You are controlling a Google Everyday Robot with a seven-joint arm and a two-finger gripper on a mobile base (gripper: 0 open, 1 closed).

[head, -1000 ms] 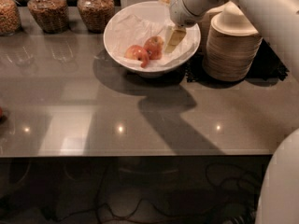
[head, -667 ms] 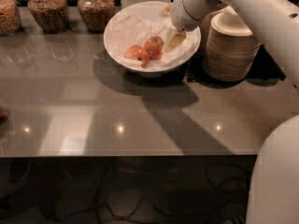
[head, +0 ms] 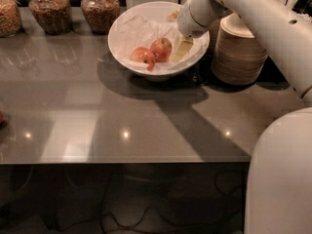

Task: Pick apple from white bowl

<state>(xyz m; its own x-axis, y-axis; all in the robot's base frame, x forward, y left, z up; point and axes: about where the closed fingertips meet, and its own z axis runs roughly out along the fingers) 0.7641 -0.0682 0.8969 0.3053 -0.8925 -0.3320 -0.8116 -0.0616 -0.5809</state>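
— Where is the gripper sitting?
— I am seeing the gripper hanging inside the white bowl, on its right side in the view, just beside the apple. I cannot tell whether it is apart or together.
— And the apple?
— It is lying on the crumpled paper near the bowl's middle, touching a flatter apple (that one is lying nearer the front rim).
— Around the bowl?
— It is standing on the worktop. Stacked beige bowls are sitting just right of it, and jars are standing behind on the left.
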